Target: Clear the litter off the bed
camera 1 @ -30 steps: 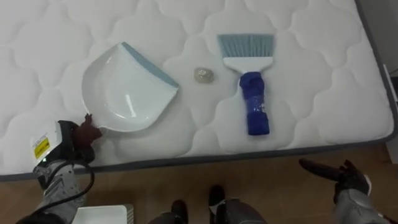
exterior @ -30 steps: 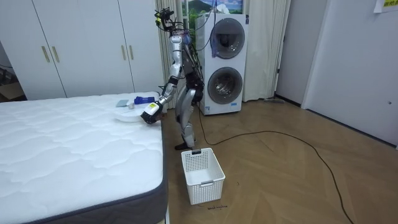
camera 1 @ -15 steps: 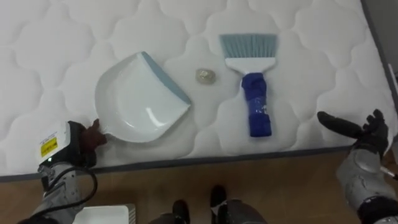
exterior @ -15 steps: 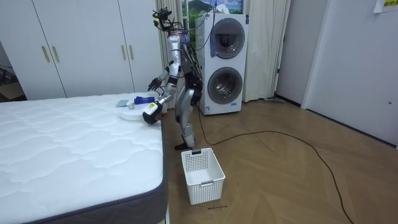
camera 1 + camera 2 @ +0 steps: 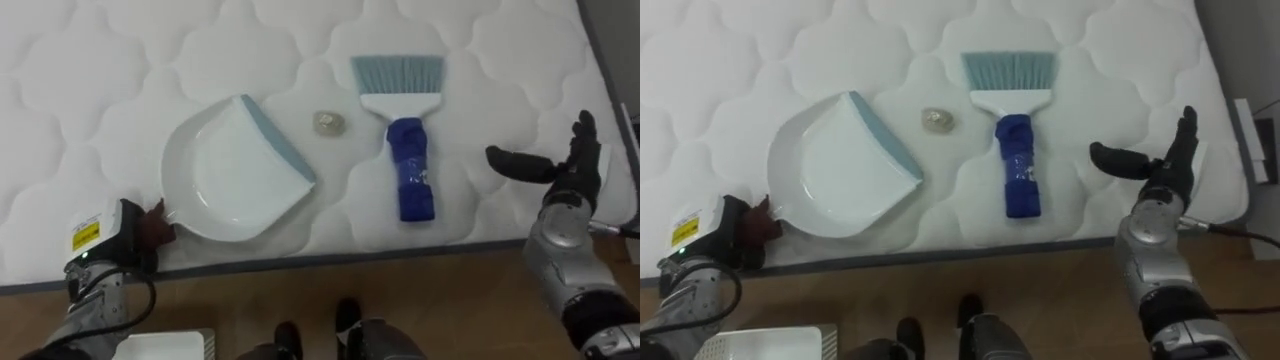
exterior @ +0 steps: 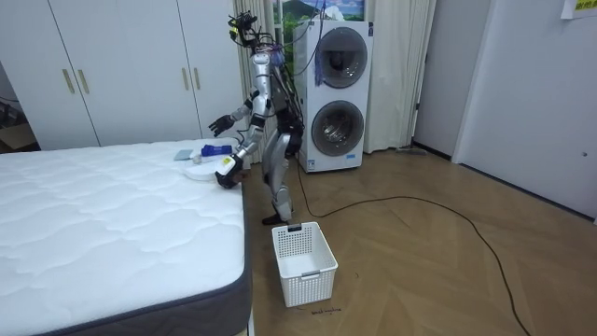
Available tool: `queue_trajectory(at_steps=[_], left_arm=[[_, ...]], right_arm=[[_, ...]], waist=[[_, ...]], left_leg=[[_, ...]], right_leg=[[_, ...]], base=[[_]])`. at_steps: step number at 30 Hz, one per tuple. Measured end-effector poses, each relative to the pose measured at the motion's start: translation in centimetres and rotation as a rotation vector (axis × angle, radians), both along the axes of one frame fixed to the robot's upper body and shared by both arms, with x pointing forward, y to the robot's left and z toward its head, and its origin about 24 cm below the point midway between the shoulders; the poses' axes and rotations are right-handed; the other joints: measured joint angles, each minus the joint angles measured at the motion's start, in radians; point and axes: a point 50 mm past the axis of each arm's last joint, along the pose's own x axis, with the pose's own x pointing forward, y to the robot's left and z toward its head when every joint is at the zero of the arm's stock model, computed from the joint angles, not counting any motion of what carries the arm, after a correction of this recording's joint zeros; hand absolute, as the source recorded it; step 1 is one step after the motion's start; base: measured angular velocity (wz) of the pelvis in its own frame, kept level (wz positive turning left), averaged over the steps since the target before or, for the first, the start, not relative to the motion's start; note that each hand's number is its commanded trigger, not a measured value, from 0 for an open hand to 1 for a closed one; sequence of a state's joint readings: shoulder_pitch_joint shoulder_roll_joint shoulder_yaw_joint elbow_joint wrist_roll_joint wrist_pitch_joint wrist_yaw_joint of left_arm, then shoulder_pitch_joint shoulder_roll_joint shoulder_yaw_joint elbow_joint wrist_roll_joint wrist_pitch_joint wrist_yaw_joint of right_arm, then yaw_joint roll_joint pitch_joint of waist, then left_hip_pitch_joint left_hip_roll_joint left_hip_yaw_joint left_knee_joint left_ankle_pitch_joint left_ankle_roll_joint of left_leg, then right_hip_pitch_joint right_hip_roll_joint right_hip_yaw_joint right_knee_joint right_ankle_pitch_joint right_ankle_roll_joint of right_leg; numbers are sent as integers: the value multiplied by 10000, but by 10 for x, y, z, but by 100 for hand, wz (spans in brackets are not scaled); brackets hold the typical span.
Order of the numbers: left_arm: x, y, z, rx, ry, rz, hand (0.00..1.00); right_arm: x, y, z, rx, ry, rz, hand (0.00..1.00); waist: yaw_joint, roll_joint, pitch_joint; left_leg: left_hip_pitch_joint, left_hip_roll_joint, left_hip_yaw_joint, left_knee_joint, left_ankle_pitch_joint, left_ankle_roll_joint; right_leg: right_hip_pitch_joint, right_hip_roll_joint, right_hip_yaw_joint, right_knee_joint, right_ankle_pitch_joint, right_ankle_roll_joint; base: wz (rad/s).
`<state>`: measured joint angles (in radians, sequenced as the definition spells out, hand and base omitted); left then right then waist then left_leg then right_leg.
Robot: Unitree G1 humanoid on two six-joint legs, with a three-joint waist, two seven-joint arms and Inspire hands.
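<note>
your right robot hand point(image 5: 562, 168) has come up from below the bed point(image 5: 100, 60) edge and hangs with fingers spread at 3 o'clock of the brush point(image 5: 405, 150), apart from it. your left robot hand point(image 5: 135, 232) stays clenched on the dustpan point(image 5: 235, 170) handle and has slid its lip nearer the scrap point(image 5: 328, 122), so grasping the brush looks next.

White slatted basket point(image 6: 303, 263) upright on wood floor point(image 6: 438, 271). Two front-loading machines point(image 6: 338, 93) stacked at far wall; white wardrobe point(image 6: 121, 70) toward the room view's left
</note>
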<state>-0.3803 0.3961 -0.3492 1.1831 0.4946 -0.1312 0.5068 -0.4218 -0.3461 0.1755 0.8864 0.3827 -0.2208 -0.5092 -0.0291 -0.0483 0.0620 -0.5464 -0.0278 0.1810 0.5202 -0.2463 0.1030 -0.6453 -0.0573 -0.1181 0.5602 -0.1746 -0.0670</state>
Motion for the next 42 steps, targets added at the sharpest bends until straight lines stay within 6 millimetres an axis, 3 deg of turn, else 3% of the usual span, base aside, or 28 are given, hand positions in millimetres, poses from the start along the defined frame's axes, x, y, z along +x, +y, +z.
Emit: queue_trajectory(at_steps=[4, 6, 17, 21, 37, 42], left_arm=[[6, -5, 3, -150, 52, -309, 100], [8, -7, 4, -175, 47, -431, 100], [10, -17, 2, -276, 188, -736, 100], [10, -23, -1, -411, 239, -787, 100], [8, -31, -6, -281, 590, -956, 100], [6, -34, -10, -77, 872, -1199, 100]], right_arm=[[2, 6, -2, 209, 75, 395, 0], [4, 12, -3, 376, 69, 650, 0], [10, 47, -9, 214, 297, 2027, 0], [10, 50, -10, -62, 352, 2284, 0], [10, 73, -16, -239, 593, 3253, 0], [3, 71, -30, -805, 1369, 3439, 0]], waist=[[136, 87, 56], [172, 198, 125], [393, 420, 138], [398, 592, 239], [456, 688, 198], [467, 688, 197]], left_leg=[[-9, 37, -50, -32, 0, 0], [-11, 56, -93, -87, -1, 0], [74, 45, -8, -121, 0, 0], [66, 42, 47, -200, -17, 23], [84, 55, 77, -167, 59, 16], [115, 55, 73, -95, 59, 16]], right_leg=[[85, 7, -145, -135, 19, -4], [139, 1, -261, -215, 19, -4], [148, -82, -367, -61, 17, -8], [140, -119, -391, -39, 29, -18], [155, -145, -483, -55, 40, -65], [166, -201, -577, 91, 40, -65]], base=[[9], [11], [0], [1], [1], [1]])
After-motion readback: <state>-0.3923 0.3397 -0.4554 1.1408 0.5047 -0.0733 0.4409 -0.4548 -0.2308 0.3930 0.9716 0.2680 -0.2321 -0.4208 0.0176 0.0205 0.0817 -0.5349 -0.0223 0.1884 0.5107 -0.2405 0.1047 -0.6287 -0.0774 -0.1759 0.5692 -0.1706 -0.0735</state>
